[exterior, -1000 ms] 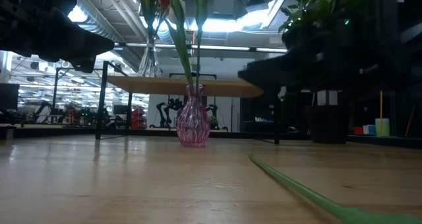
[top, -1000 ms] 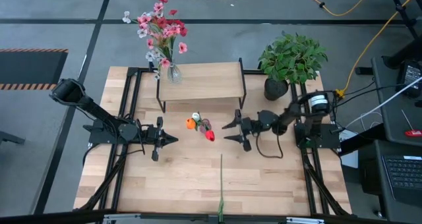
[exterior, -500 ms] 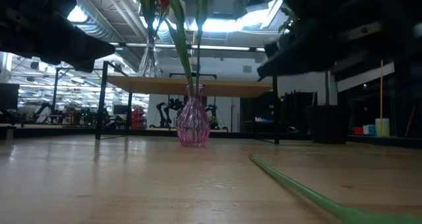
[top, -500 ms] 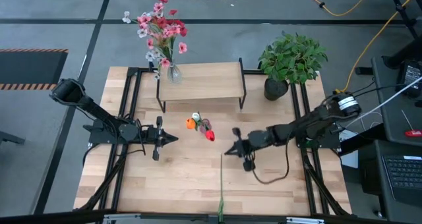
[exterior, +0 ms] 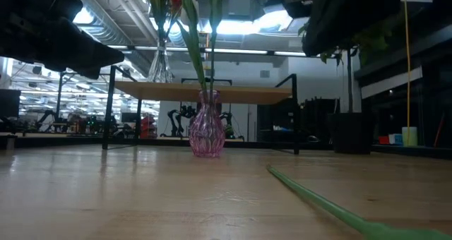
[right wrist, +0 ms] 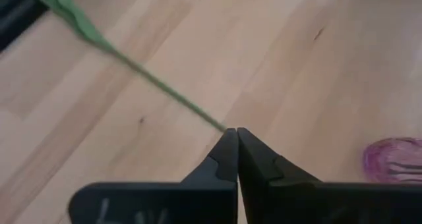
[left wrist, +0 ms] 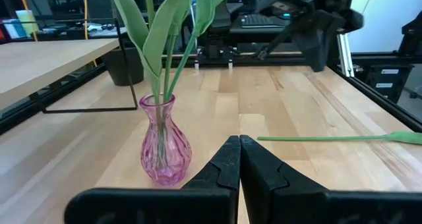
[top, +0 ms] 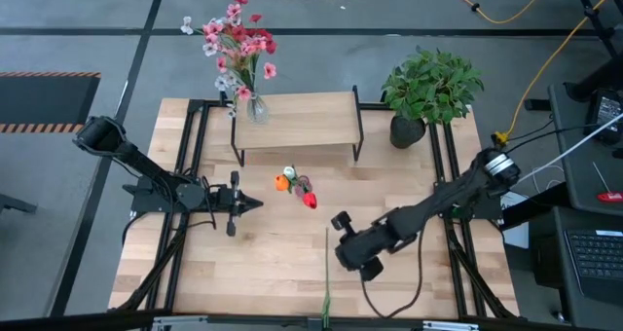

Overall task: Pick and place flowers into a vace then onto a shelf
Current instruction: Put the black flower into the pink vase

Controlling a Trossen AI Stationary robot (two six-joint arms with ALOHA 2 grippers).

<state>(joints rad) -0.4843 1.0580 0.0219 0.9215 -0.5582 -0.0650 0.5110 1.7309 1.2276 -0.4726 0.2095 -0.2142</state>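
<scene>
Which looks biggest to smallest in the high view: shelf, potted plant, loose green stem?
1. shelf, widest footprint.
2. potted plant, bushy but narrower.
3. loose green stem, long but very thin; it runs off the picture's edge, so its full length is unsure.

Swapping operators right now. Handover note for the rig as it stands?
Left gripper: shut, empty, waiting beside the pink vase.
Right gripper: shut, empty, tips well above the loose green stem lying on the table's near edge.
Done: tulips already stand in the pink vase; another bouquet sits on the shelf.
Left: grasp the loose stem, put it in the vase, lift the vase onto the shelf.
</scene>
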